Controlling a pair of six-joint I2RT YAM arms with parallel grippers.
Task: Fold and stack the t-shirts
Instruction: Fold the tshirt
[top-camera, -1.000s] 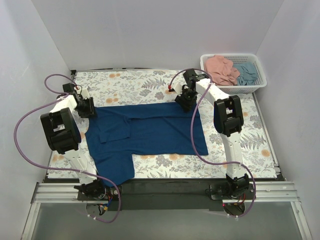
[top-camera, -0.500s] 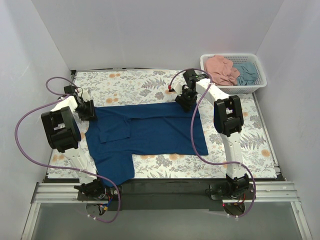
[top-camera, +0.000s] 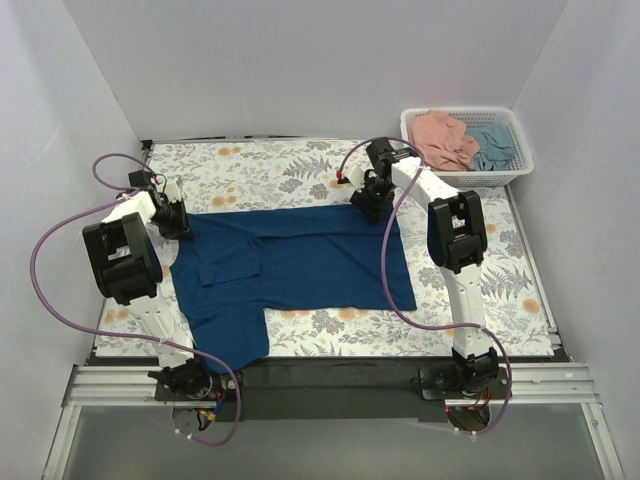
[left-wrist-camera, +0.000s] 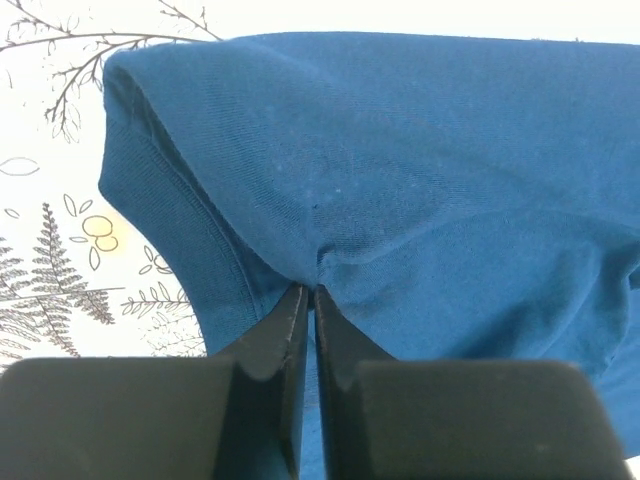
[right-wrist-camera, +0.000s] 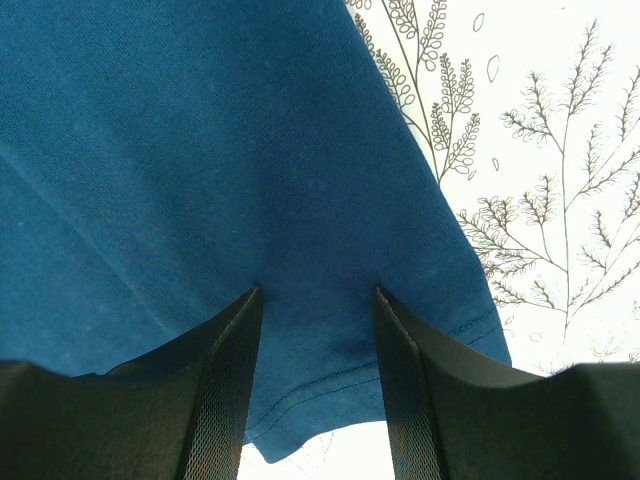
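Top external view is showing the navy t-shirt (top-camera: 300, 262) lying spread on the floral counter (top-camera: 270, 170) between both arms. The left gripper (top-camera: 172, 222) is sitting at the shirt's far left corner, and its wrist view is showing the jaws closed together, pinching a ridge of blue cloth. The right gripper (top-camera: 368, 205) is pressing on the far right corner, jaws standing apart over flat fabric. Its purple cable (top-camera: 384, 262) is hanging across the shirt's edge just to the right of it. Well off to that gripper's right, a white basket (top-camera: 500, 178) is holding the pink t-shirt (top-camera: 443, 138) and the teal t-shirt (top-camera: 492, 146).
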